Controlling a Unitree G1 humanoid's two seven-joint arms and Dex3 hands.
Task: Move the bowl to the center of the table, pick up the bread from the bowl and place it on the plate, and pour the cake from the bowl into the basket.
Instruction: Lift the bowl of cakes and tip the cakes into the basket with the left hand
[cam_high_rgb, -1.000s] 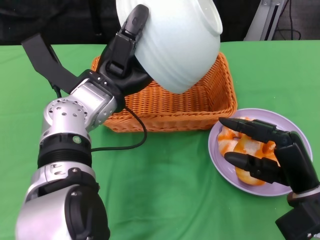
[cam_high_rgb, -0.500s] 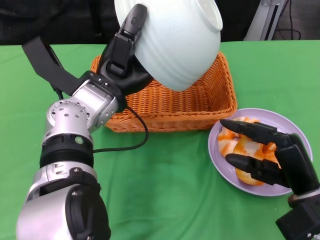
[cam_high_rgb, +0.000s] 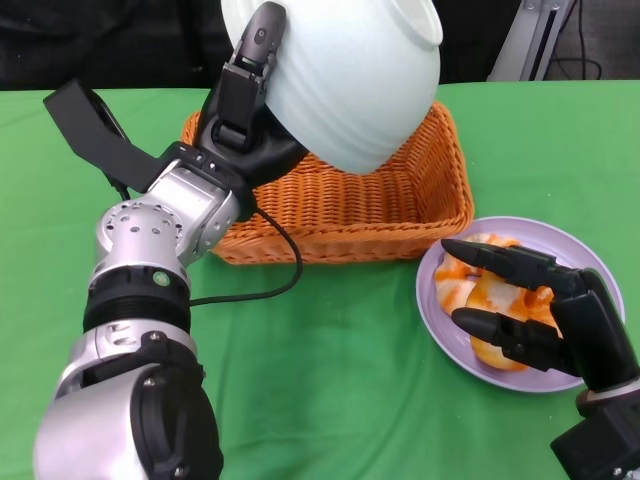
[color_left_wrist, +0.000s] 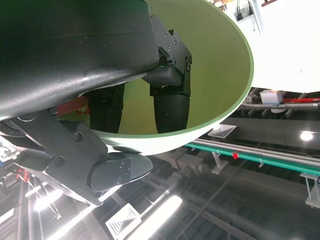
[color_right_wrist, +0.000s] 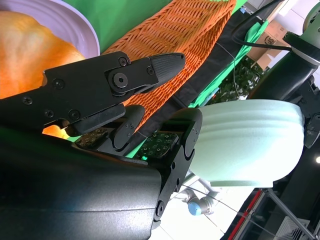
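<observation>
One pale bowl (cam_high_rgb: 345, 75) fills the top of my head view, raised above the orange wicker basket (cam_high_rgb: 340, 205) and tipped so that its rim points down toward the basket and its base leans up and away from me. My left hand (cam_high_rgb: 245, 105) grips it at the rim: from the head camera I see black fingers lying up the ribbed outer wall, and the left wrist camera shows other fingers (color_left_wrist: 170, 107) pressed against the greenish inside wall of the bowl (color_left_wrist: 215, 70). I can make out something reddish behind those fingers there, but I cannot tell what it is.

From the right wrist camera the bowl (color_right_wrist: 250, 142) hangs in the air beyond the basket's woven wall (color_right_wrist: 175, 35).

Just right of the basket on the green table (cam_high_rgb: 330, 370) sits the lilac plate (cam_high_rgb: 445, 330), with the orange-glazed bread (cam_high_rgb: 480, 290) lying on it. My right hand (cam_high_rgb: 540, 310) hovers over the plate's near side, fingers spread and holding nothing; whether they touch the bread I cannot tell.

A black cable (cam_high_rgb: 270, 290) loops across the cloth beside my silver left forearm (cam_high_rgb: 150, 250).
</observation>
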